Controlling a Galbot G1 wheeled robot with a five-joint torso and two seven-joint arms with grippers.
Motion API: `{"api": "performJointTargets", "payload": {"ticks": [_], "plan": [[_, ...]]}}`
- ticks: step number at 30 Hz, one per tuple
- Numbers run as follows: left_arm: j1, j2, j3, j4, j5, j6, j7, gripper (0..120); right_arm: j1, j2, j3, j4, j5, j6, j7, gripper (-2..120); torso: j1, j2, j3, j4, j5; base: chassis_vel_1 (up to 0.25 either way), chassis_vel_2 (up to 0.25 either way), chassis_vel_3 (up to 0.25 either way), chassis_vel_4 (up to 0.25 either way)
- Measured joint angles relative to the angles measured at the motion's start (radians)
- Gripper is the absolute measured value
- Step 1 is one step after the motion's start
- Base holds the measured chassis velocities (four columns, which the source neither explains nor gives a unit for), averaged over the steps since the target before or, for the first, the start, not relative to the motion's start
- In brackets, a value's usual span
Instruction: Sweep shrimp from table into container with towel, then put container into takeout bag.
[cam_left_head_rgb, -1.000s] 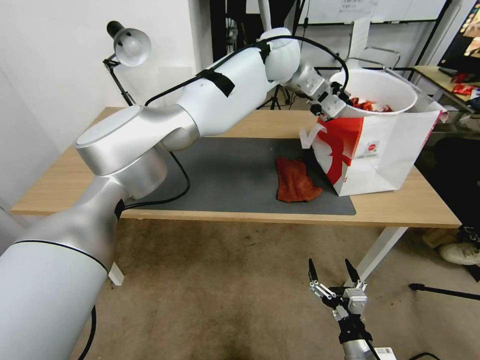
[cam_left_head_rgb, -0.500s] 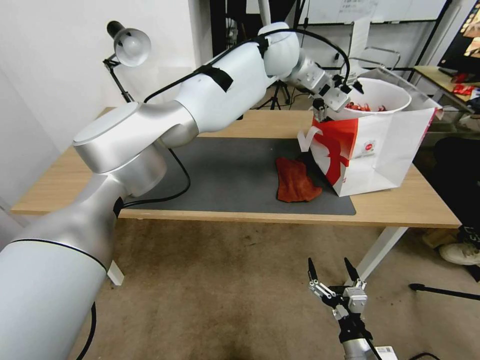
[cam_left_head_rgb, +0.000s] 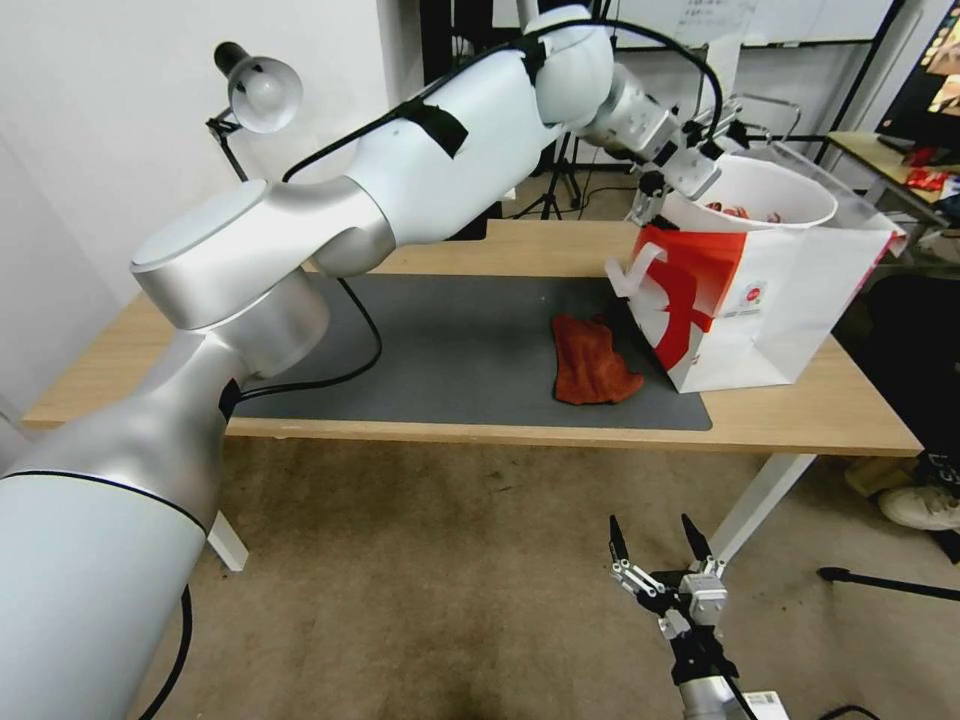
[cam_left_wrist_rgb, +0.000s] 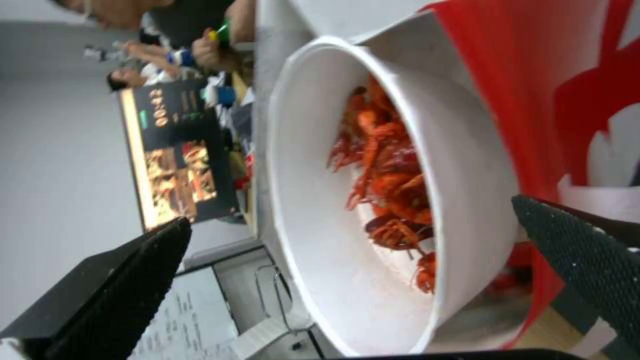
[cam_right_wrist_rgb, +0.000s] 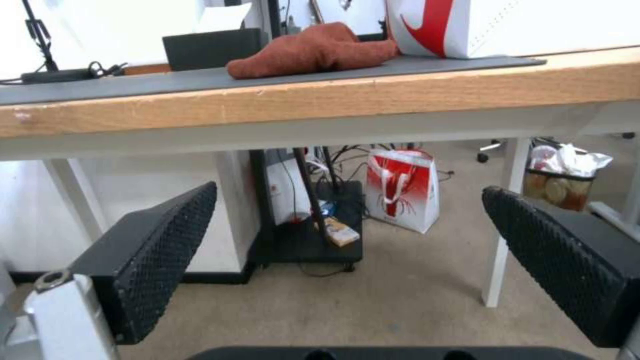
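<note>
The white container (cam_left_head_rgb: 790, 190) sits in the open mouth of the takeout bag (cam_left_head_rgb: 790, 310) at the table's (cam_left_head_rgb: 480, 250) right end, with red shrimp (cam_left_head_rgb: 745, 212) inside. My left gripper (cam_left_head_rgb: 695, 160) hovers open just above the container's near rim, touching nothing. In the left wrist view its fingers (cam_left_wrist_rgb: 120, 300) spread wide before the container (cam_left_wrist_rgb: 313, 200), the shrimp (cam_left_wrist_rgb: 387, 180) and the bag (cam_left_wrist_rgb: 567, 75). The rust-brown towel (cam_left_head_rgb: 590, 362) lies on the grey mat (cam_left_head_rgb: 450, 350) beside the bag. My right gripper (cam_left_head_rgb: 650, 525) hangs open below the table's front edge.
A desk lamp (cam_left_head_rgb: 262, 90) stands at the table's back left. A white table leg (cam_left_head_rgb: 760, 500) stands near my right gripper. Under the table (cam_right_wrist_rgb: 333, 95) sit another red-and-white bag (cam_right_wrist_rgb: 403, 195) and cables. A black box (cam_right_wrist_rgb: 213, 47) stands behind the towel (cam_right_wrist_rgb: 313, 50).
My left gripper has let go of the container's rim, opened and lifted up. The container has sunk lower into the bag. The right arm has barely moved.
</note>
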Motion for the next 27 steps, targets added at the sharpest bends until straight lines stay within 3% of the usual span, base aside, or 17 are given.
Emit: {"api": "performJointTargets", "payload": {"ticks": [5,7,9,10,11,12,13,14,15,16,17,18,20,21,23,25,27], "plan": [[0.007,0.037,-0.021,0.016,-0.152,0.099,-0.015,105,0.011,0.000,-0.006,-0.008,0.000,-0.002,0.000,100,0.000,0.000,0.000,-0.0002,0.0000,0.000,0.000,0.000,0.000],[0.022,0.062,-0.021,-0.001,-0.205,0.148,-0.040,102,0.018,-0.002,-0.010,-0.012,0.000,-0.003,0.000,100,0.000,0.000,0.000,0.0001,0.0000,0.000,0.000,0.000,0.000],[0.070,0.127,-0.012,-0.067,-0.306,0.255,-0.120,101,0.036,-0.008,-0.020,-0.022,0.003,-0.012,0.002,100,0.000,0.000,0.000,0.0002,-0.0002,0.000,0.000,0.000,0.000],[0.070,0.127,-0.012,-0.067,-0.306,0.255,-0.120,101,0.036,-0.008,-0.020,-0.022,0.003,-0.012,0.002,100,0.000,0.000,0.000,0.0002,-0.0002,0.000,0.000,0.000,0.000],[0.095,0.162,0.001,-0.114,-0.362,0.304,-0.190,100,0.046,-0.013,-0.025,-0.025,0.010,-0.018,0.004,100,0.000,0.000,0.000,0.0002,-0.0003,0.000,0.000,0.000,0.000],[0.134,0.214,0.018,-0.192,-0.445,0.379,-0.322,100,0.057,-0.017,-0.031,-0.029,0.018,-0.023,0.006,100,0.000,0.000,0.000,0.0000,-0.0001,0.000,0.000,0.000,0.000],[0.134,0.214,0.018,-0.192,-0.445,0.379,-0.322,100,0.057,-0.017,-0.031,-0.029,0.018,-0.023,0.006,100,0.000,0.000,0.000,0.0000,-0.0001,0.000,0.000,0.000,0.000],[0.181,0.267,0.024,-0.273,-0.532,0.464,-0.480,100,0.065,-0.021,-0.033,-0.031,0.024,-0.027,0.008,100,0.000,0.000,0.000,0.0001,-0.0003,0.000,0.000,0.000,0.000],[0.181,0.267,0.024,-0.273,-0.532,0.464,-0.480,100,0.065,-0.021,-0.033,-0.031,0.024,-0.027,0.008,100,0.000,0.000,0.000,0.0001,-0.0003,0.000,0.000,0.000,0.000],[0.218,0.302,0.027,-0.334,-0.600,0.532,-0.601,100,0.069,-0.024,-0.035,-0.033,0.028,-0.029,0.008,100,0.000,0.000,0.000,0.0003,-0.0003,0.000,0.000,0.000,0.000],[0.289,0.350,0.021,-0.442,-0.723,0.627,-0.792,100,0.070,-0.025,-0.036,-0.033,0.030,-0.030,0.008,100,0.000,0.000,0.000,0.0006,-0.0005,0.000,0.000,0.000,0.000],[0.289,0.350,0.021,-0.442,-0.723,0.627,-0.792,100,0.070,-0.025,-0.036,-0.033,0.030,-0.030,0.008,100,0.000,0.000,0.000,0.0006,-0.0005,0.000,0.000,0.000,0.000],[0.424,0.411,-0.042,-0.626,-0.877,0.717,-1.080,100,0.059,-0.023,-0.034,-0.025,0.029,-0.030,0.008,100,0.000,0.000,0.000,0.0000,-0.0004,0.000,0.000,0.000,0.000],[0.424,0.411,-0.042,-0.626,-0.877,0.717,-1.080,100,0.059,-0.023,-0.034,-0.025,0.029,-0.030,0.008,100,0.000,0.000,0.000,0.0000,-0.0004,0.000,0.000,0.000,0.000],[0.543,0.464,-0.116,-0.757,-0.907,0.753,-1.222,100,0.053,-0.023,-0.032,-0.017,0.027,-0.029,0.008,100,0.000,0.000,0.000,-0.0006,-0.0001,0.000,0.000,0.000,0.000],[0.569,0.476,-0.133,-0.781,-0.903,0.754,-1.238,100,0.055,-0.024,-0.032,-0.016,0.027,-0.029,0.008,100,0.000,0.000,0.000,-0.0005,-0.0001,0.000,0.000,0.000,0.000],[0.697,0.539,-0.213,-0.879,-0.883,0.745,-1.267,100,0.072,-0.031,-0.036,-0.017,0.034,-0.035,0.010,100,0.000,0.000,0.000,0.0003,-0.0002,0.000,0.000,0.000,0.000]]}}
